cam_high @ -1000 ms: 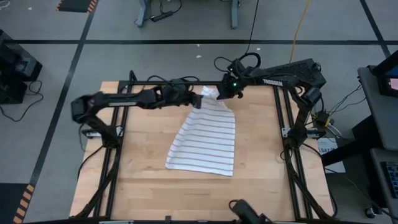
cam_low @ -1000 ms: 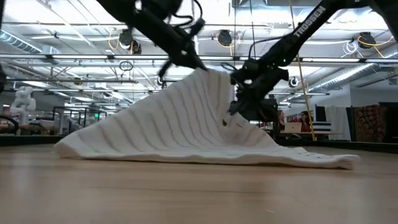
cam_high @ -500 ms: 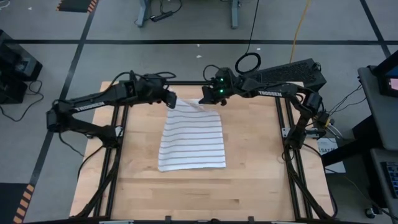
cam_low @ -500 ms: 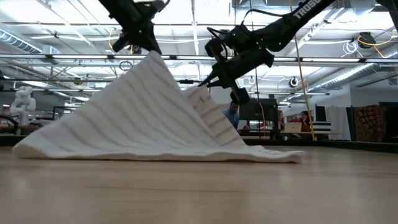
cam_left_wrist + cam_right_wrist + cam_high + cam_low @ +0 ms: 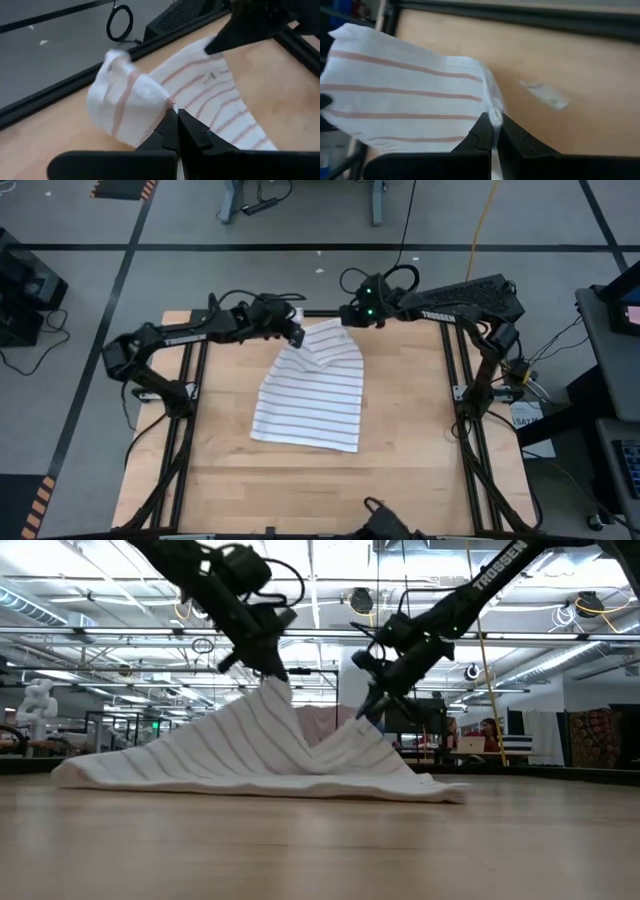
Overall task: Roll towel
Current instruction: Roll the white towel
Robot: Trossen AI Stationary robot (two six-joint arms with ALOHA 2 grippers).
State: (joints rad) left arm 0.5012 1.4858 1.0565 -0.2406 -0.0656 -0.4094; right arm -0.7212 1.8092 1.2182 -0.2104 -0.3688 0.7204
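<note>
here both grippers pinch towel [image 5: 310, 385] far corners aloft.

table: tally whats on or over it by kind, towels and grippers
towel: 1
grippers: 2, left gripper and right gripper, each shut on a far corner of the towel
total: 3

Lab: trussed ceiling [image 5: 320, 635], floor tape [image 5: 300, 248]

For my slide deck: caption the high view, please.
Both grippers, left and right, lift the thin white striped cloth towel by its far corners above the wooden table.
</note>
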